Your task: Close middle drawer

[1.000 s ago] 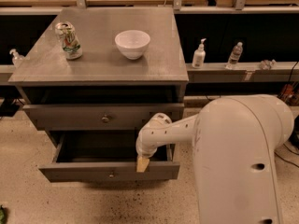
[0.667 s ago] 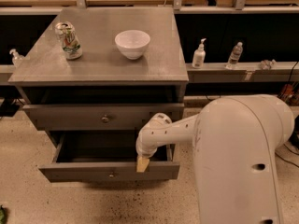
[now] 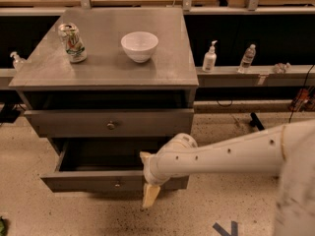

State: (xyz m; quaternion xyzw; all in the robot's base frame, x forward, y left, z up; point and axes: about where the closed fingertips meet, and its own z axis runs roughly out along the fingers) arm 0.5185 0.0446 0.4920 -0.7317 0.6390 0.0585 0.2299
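The middle drawer (image 3: 88, 181) is pulled out of the grey cabinet, its low flat front carrying a tiny centre knob (image 3: 117, 184). Its dark inside shows behind the front. My gripper (image 3: 150, 194) hangs at the end of the white arm (image 3: 221, 156), which reaches in from the right. It sits just in front of the drawer's front, right of the knob, with its cream tip pointing down below the front's lower edge. Above is the taller drawer front with a round silvery knob (image 3: 111, 126), pushed in.
On the cabinet top (image 3: 162, 68) stand a drink can (image 3: 72, 42) and a white bowl (image 3: 140, 45). Bottles (image 3: 210, 58) stand on a low ledge to the right. Speckled floor (image 3: 221, 205) lies in front. A workbench runs behind.
The robot's body has drawn back to the right and the arm is now stretched out. The gripper has risen a little and moved from over the drawer's front edge to in front of it. The drawer stays open.
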